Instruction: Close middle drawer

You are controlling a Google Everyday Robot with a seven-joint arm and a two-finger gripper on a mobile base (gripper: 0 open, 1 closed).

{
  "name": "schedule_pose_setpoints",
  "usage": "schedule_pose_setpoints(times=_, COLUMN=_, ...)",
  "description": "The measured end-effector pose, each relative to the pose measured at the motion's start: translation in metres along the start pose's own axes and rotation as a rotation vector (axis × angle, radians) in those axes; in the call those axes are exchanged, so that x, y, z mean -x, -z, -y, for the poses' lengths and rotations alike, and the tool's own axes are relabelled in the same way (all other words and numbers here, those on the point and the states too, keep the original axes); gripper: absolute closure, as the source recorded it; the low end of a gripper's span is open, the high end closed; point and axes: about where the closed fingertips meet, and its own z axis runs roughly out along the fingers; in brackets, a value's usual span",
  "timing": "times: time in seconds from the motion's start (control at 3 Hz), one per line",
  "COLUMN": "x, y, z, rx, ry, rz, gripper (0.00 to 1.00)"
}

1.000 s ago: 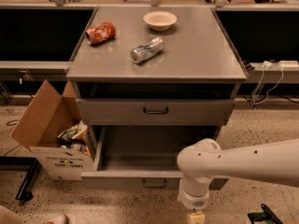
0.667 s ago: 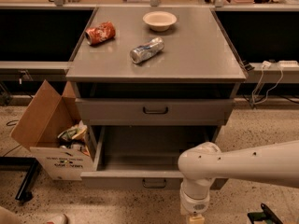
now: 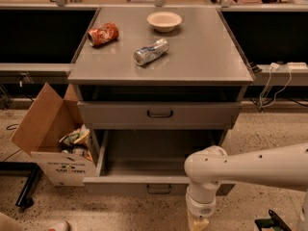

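One white robot arm [image 3: 250, 170] is extending in from the right at the very front of the scene, bending down at a thick rounded joint, and its tool [image 3: 198, 224] is hanging at the bottom edge of the view over the speckled floor [image 3: 120, 215]. The tool is mostly cut off there, so I cannot tell whether it is spread or pressed together. It is sitting just in front of the middle drawer [image 3: 130, 184], below the drawer's front and to the right of its small dark loop handle [image 3: 159, 190]; whether it is touching the front I cannot tell. That drawer is standing pulled well out, its grey floor showing. To the left, an open cardboard box [image 3: 48, 129] is resting on the floor against the cabinet, holding crumpled wrappers. Above the open drawer, the taller top drawer [image 3: 115, 114] is sitting slightly forward, with a dark gap above it. Farther back, the grey bench [image 3: 202, 57] is carrying a crushed silver can [image 3: 151, 51] lying on its side near the middle, a crushed red can [image 3: 103, 34] toward the left, and a pale bowl [image 3: 164, 21] standing upright near the back edge.
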Motion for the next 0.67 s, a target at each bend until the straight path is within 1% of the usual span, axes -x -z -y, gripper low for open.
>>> schedule_pose_setpoints(times=0.33, x=-0.009, y=-0.011, z=0.024, rx=-0.011, ry=-0.003, rz=0.076, gripper=1.0)
schedule_pose_setpoints(times=0.67, x=-0.007, y=-0.008, z=0.059, rx=-0.064, ry=0.07, rz=0.156, gripper=1.0)
